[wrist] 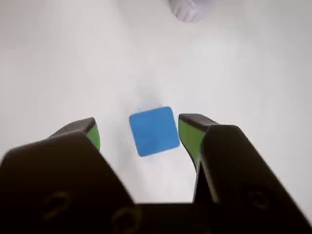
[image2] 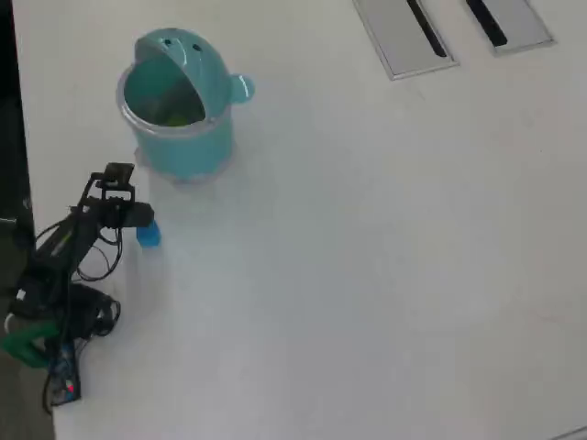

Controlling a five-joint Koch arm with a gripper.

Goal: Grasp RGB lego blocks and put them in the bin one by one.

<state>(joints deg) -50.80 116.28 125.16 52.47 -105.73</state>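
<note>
Gripper wide apart, straddling blue block on white table, not touching. Bin near, lid up; yellow-green inside, possibly block.

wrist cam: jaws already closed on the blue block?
No. The gripper is open, and the blue block lies between its green-tipped fingers with white table showing on both sides.

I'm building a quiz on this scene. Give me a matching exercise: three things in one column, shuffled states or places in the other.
Things:
1. blue block
2. bin
3. gripper

States:
A. lid flipped up, something yellow-green inside
B. open, jaws apart
C. on the table between the green-padded jaws

Pairs: 1-C, 2-A, 3-B
</note>
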